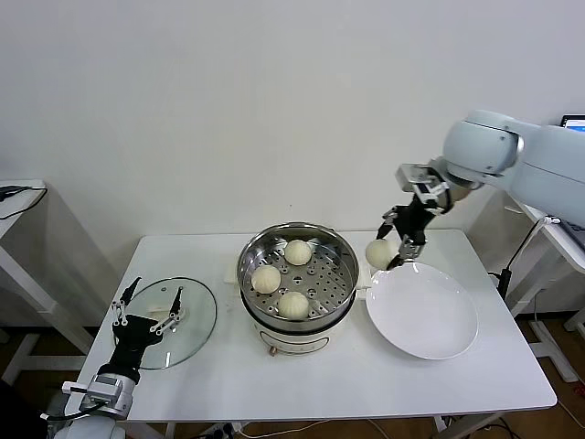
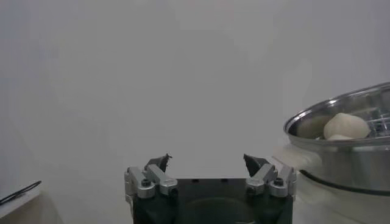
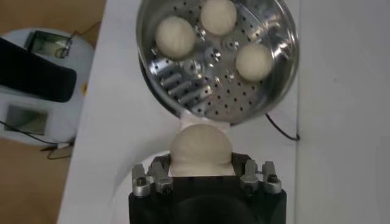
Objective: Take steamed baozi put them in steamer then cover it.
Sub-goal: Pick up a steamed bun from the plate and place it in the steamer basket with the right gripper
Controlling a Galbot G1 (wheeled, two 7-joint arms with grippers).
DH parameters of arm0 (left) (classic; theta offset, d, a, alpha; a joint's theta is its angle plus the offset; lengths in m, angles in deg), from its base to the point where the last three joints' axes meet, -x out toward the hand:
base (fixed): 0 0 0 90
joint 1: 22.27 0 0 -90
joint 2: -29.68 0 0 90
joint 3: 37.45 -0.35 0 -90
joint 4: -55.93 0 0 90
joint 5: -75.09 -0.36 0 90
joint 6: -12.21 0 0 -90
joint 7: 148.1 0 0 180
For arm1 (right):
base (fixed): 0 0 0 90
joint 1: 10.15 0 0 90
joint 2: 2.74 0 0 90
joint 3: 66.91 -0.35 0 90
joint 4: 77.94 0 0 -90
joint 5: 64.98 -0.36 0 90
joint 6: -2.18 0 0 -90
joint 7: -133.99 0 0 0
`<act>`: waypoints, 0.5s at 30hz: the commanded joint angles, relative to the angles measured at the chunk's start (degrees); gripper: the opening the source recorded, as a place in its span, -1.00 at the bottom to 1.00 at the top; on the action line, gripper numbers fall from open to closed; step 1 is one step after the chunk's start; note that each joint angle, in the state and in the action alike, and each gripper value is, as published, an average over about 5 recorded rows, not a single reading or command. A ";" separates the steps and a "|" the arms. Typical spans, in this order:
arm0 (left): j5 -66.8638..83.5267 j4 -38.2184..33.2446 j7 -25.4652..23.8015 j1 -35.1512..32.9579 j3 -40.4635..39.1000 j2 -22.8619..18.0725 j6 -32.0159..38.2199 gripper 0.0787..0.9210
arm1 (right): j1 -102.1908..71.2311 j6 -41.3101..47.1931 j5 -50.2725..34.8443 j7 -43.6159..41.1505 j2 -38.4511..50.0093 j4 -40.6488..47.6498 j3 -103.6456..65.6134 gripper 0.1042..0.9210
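Note:
The steamer [image 1: 247, 265] stands mid-table with three steamed baozi [image 1: 297, 251] [image 1: 266, 278] [image 1: 293, 305] on its perforated tray. My right gripper [image 1: 388, 254] is shut on another baozi [image 1: 377, 252], held in the air just right of the steamer, over the far left rim of the white plate [image 1: 430, 320]. In the right wrist view that baozi [image 3: 200, 146] sits between the jaws of the right gripper [image 3: 201, 159], with the steamer [image 3: 286, 55] beyond it. My left gripper [image 1: 157, 291] [image 2: 207, 159] waits open and empty above the glass lid [image 1: 196, 315].
The glass lid lies flat on the table left of the steamer. The white plate holds nothing. A side table [image 1: 18, 197] stands at the far left, and another with a screen [image 1: 574, 123] at the far right. The steamer's steel wall [image 2: 341, 164] shows beside the left gripper.

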 commanded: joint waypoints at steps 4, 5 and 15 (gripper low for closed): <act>1.57 0.73 -0.48 0.46 1.46 0.14 -0.22 0.77 | -3.82 3.29 -4.72 1.86 -16.98 7.52 1.96 0.43; 1.70 0.75 -0.48 0.47 1.69 0.14 -0.28 0.77 | -4.70 3.27 -4.26 1.80 -17.65 8.39 1.52 0.43; 2.16 1.09 -0.63 0.35 3.37 0.18 -0.48 0.77 | -12.52 2.71 1.61 0.68 -22.89 17.39 -2.25 0.43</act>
